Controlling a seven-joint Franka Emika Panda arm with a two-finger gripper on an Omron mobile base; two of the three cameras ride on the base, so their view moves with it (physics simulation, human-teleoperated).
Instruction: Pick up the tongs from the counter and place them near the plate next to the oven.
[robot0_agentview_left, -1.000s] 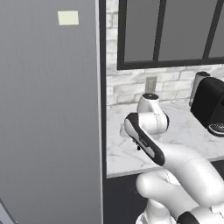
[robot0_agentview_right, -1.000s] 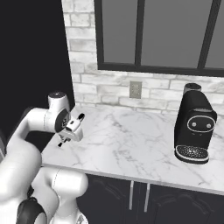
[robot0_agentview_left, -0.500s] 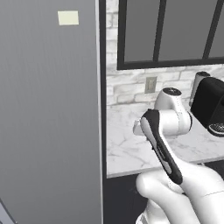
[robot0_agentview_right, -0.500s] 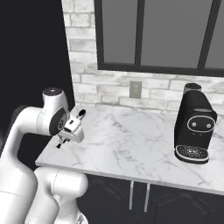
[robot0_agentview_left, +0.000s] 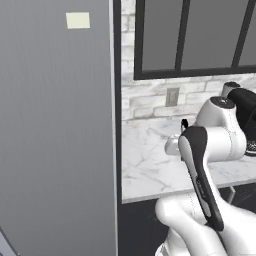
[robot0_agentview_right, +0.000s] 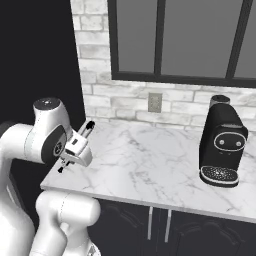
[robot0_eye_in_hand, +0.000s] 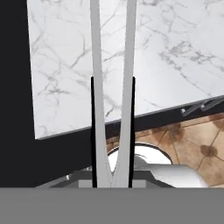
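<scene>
tongs (robot0_eye_in_hand: 112, 87) pinched in gripper (robot0_eye_in_hand: 112, 181) above counter (robot0_agentview_right: 150, 165) near edge; long arms could clip the coffee machine (robot0_agentview_right: 222, 147) while swinging.

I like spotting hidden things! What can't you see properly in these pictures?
- Hand view: the far ends of the tongs are cut off by the top edge.
- Left base view: the black coffee machine is mostly hidden behind the arm and cut by the right edge.
- Right base view: the counter runs off the right edge, and the tongs look too thin for detail.
</scene>
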